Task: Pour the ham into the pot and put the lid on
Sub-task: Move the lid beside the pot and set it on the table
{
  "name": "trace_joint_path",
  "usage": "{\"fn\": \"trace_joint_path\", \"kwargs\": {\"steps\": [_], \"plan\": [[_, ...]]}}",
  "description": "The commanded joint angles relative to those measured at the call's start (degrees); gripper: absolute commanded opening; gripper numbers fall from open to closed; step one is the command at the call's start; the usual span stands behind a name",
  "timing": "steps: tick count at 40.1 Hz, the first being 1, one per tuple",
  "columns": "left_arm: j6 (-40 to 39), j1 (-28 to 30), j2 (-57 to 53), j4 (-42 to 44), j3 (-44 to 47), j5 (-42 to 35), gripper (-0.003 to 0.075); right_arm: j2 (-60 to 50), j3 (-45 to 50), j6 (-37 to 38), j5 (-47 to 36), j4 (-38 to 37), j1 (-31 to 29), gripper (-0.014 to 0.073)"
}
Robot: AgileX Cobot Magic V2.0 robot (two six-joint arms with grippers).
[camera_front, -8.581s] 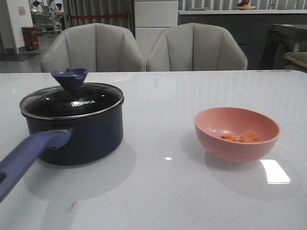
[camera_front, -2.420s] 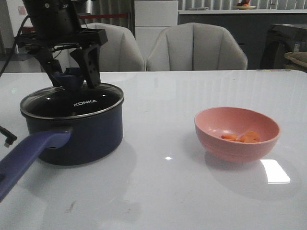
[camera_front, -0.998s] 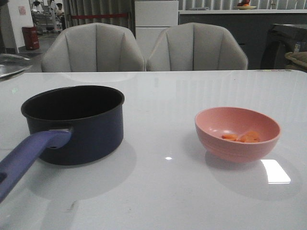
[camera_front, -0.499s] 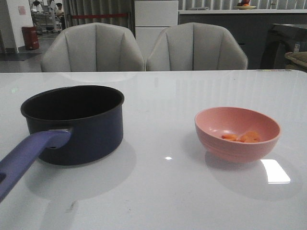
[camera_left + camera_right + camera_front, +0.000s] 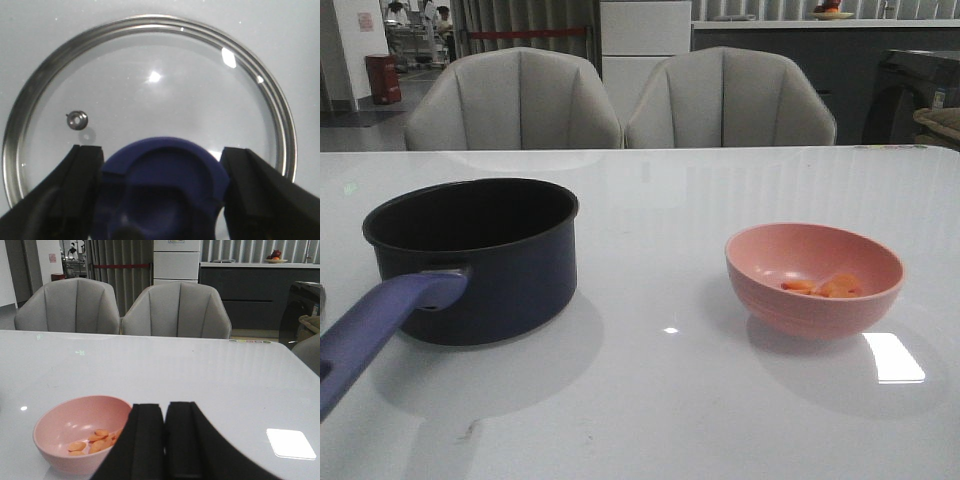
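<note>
The dark blue pot [image 5: 470,255] stands uncovered at the table's left, its long purple-blue handle [image 5: 375,325] pointing toward the front edge. The ham [image 5: 825,287] lies in a pink bowl [image 5: 815,280] at the right. The lid [image 5: 150,95] shows clearly only in the left wrist view, flat over the white tabletop. My left gripper [image 5: 162,152] is shut on its blue knob [image 5: 162,185], one finger pressed to each side. My right gripper [image 5: 165,410] is shut with nothing in it, beside the bowl [image 5: 65,440] and its ham [image 5: 95,440]. Neither arm appears in the front view.
Two grey chairs [image 5: 620,100] stand behind the table's far edge. A bright light reflection [image 5: 892,357] lies on the white tabletop [image 5: 660,400] in front of the bowl. A thin grey sliver [image 5: 321,296] shows at the front view's left edge.
Earlier the lid's edge was raised at the front view's upper left; now only a thin sliver of it shows, lower down at the left edge. Pot and bowl have not moved.
</note>
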Motion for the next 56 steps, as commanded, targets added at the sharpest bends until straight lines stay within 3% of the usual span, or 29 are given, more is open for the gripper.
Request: {"fn": "trace_joint_path", "kwargs": {"steps": [1, 5, 9, 21, 34, 47, 56], "plan": [[0.79, -1.42, -1.29, -2.14, -0.91, -0.84, 0.0421, -1.13, 0.59, -0.23, -4.76, -0.56, 0.03, 0.0138], [0.88, -2.07, -1.29, -2.14, -0.91, -0.58, 0.0583, -1.13, 0.59, -0.23, -4.76, -0.56, 0.03, 0.0138], [0.88, -2.63, -1.29, -2.14, -1.01, 0.13, 0.0654, -1.13, 0.59, -0.23, -4.76, -0.56, 0.03, 0.0138], [0.88, -2.72, -2.52, -1.92, -3.24, 4.52, 0.0626, -1.13, 0.59, -0.23, -4.76, -0.56, 0.03, 0.0138], [0.91, -3.10, -12.74, 0.59, -3.24, 5.17, 0.0626, -1.13, 0.59, -0.23, -4.76, -0.56, 0.03, 0.0138], [0.91, -8.10, -29.93, 0.99, 0.73, 1.36, 0.0626, -1.13, 0.59, -0.23, -4.76, -0.56, 0.03, 0.0138], [0.91, -9.46, -46.67, 1.51, 10.03, -3.80, 0.0626, -1.13, 0.59, -0.23, -4.76, -0.56, 0.03, 0.0138]]}}
